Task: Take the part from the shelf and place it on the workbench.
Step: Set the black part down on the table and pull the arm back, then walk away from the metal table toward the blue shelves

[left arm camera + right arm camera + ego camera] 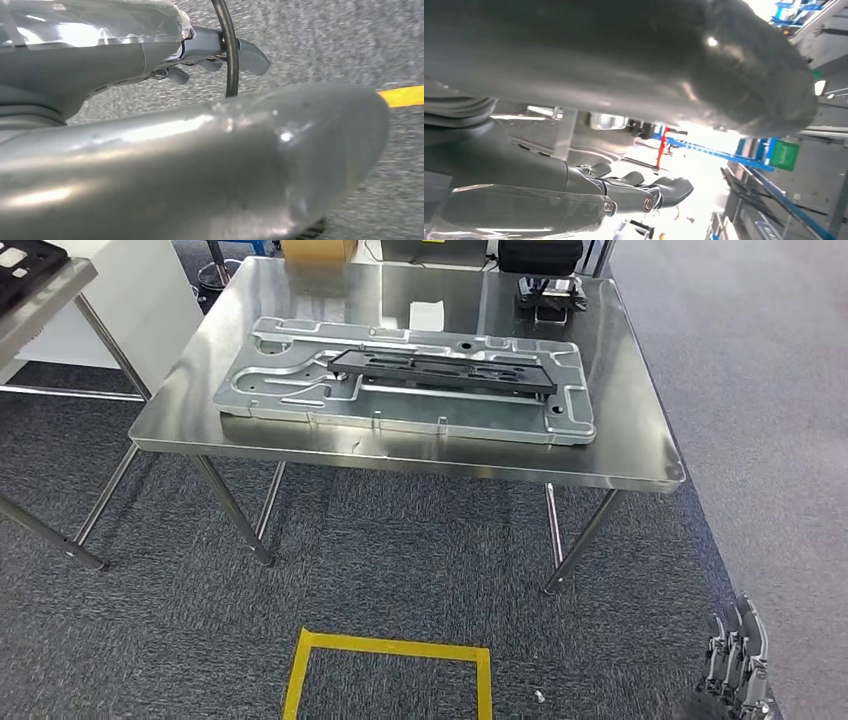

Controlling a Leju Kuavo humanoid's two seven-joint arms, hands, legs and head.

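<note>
Head view looks down from high at workbench; left wrist faces carpet closely, right wrist faces outward.

Steel workbench occupies the upper centre of the frame. A grey metal plate lies flat on it, with a long black part resting on top. Yellow floor marking at bottom centre. Right hand at lower right, holding nothing.

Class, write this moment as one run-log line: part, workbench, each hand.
part: black, lying on grey plate | workbench: steel, bears plate | left hand: holds nothing | right hand: low beside robot, holds nothing
</note>
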